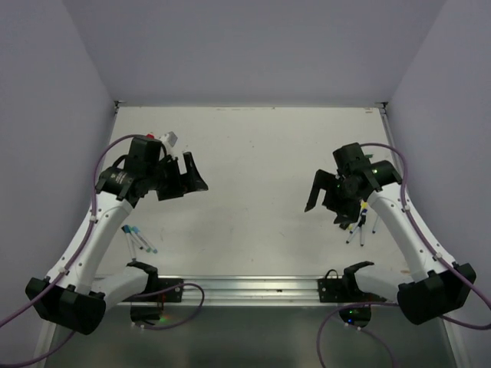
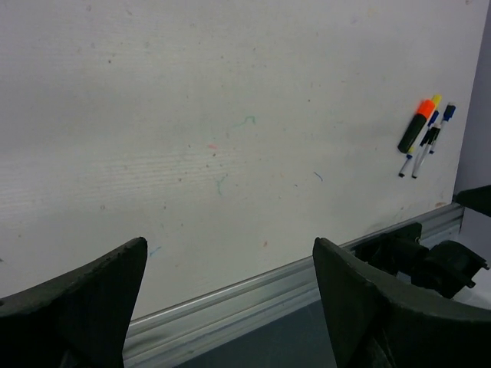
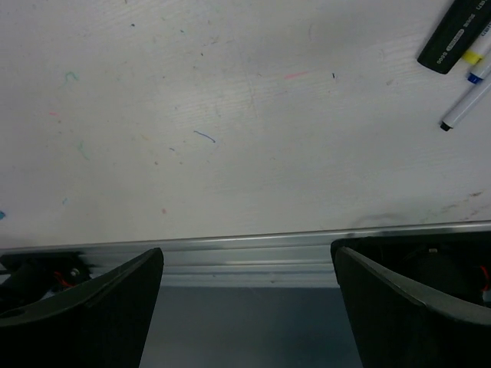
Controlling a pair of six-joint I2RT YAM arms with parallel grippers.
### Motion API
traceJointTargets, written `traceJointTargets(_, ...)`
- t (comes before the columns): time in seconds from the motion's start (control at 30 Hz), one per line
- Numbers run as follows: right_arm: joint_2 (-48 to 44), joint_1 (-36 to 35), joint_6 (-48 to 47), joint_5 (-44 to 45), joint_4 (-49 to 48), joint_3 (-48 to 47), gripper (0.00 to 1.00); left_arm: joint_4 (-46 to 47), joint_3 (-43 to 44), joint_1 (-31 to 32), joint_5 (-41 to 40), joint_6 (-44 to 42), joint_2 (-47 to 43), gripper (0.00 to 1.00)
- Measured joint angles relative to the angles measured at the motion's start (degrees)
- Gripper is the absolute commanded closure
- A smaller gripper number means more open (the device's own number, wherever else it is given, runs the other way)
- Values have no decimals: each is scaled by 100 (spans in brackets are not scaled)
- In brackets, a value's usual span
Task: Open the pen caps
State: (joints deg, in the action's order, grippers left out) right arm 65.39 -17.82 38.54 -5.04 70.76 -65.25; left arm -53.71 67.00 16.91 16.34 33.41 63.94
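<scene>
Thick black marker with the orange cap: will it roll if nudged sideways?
Probably not: the thick black marker with the orange cap looks broad and flat-sided and lies flat on the smooth white table. It looks rigid, likely light. The thin white pens beside it would likely shift.

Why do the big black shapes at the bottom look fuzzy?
Left wrist view: the left hand is very near the lens, so its black fingers go soft-edged; the white tabletop is sharper. Right wrist view: same for the right hand. Top view: even light, no glare.
</scene>
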Motion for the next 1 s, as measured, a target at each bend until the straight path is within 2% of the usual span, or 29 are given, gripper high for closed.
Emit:
traceJointTargets(0.13,575,127,66,2,157,-627,2,13,-361,0,127,76,-444,10)
traceJointTargets(0.27,1060,702,44,151,33,-883,4,57,-570,0,160,177,-511,10)
traceJointTargets(0.3,1130,861,31,238,-11,-881,10,55,-577,0,160,195,-474,10)
traceJointTargets(0.47,1270,1499,-83,560,-531,-529,15,188,-575,0,153,199,-179,13)
traceJointTargets(0.6,1307,1779,-127,785,-975,-4,26,433,-673,0,190,201,-101,13)
traceJointTargets(0.83,1799,2229,-293,984,-1674,201,32,748,-693,0,291,199,98,13)
traceJointTargets(1.0,2138,2326,-643,1049,-2258,442,32,879,-691,0,304,195,348,13)
